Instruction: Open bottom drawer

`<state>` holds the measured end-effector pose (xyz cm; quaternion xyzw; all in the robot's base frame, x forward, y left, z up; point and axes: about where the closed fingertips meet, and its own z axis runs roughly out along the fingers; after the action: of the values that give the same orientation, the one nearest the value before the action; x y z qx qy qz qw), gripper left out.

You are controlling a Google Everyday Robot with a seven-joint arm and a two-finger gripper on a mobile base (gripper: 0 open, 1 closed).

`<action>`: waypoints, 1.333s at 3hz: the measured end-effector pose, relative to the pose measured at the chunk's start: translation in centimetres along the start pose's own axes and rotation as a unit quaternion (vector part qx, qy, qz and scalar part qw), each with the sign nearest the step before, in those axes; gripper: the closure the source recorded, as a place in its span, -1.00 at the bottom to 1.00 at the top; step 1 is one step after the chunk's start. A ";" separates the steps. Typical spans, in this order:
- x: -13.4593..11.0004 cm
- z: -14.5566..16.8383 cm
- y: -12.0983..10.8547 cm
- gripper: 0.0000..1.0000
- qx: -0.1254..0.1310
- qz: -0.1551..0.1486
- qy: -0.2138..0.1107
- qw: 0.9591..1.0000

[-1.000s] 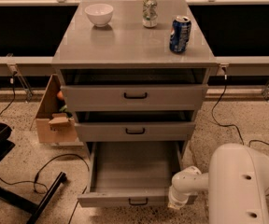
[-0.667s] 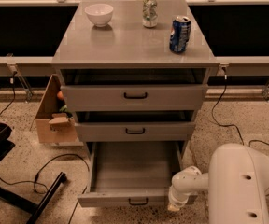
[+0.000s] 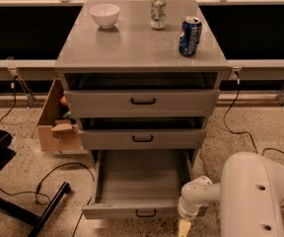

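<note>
The bottom drawer (image 3: 137, 210) of the grey cabinet is pulled far out. Its plain grey inside (image 3: 142, 174) shows and holds nothing. A small black bar handle (image 3: 146, 213) sits on its short front panel. The mid drawer (image 3: 142, 138) and the top drawer (image 3: 142, 101) above it are pushed in. My white arm (image 3: 255, 196) comes in from the lower right. The gripper (image 3: 184, 227) hangs at the frame's bottom edge, just left of the drawer's front right corner, apart from the handle.
On the cabinet top stand a white bowl (image 3: 104, 15), a silver can (image 3: 157, 12) and a blue can (image 3: 190, 35). A cardboard box (image 3: 58, 125) sits on the floor to the cabinet's left. Cables (image 3: 48, 181) and a black chair base (image 3: 14, 201) lie at lower left.
</note>
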<state>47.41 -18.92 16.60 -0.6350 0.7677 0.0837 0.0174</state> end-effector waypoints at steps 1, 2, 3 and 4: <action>1.5 -2.5 -2.3 -1.00 0.008 0.006 -0.007 1.000; 4.8 -9.1 -6.2 -1.00 0.029 0.021 -0.018 0.999; 9.2 -21.0 -9.4 -1.00 0.055 0.048 -0.006 0.997; 11.3 -29.6 -8.2 -1.00 0.066 0.072 0.020 0.995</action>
<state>55.58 -35.82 43.40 -0.5768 0.8157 0.0211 0.0374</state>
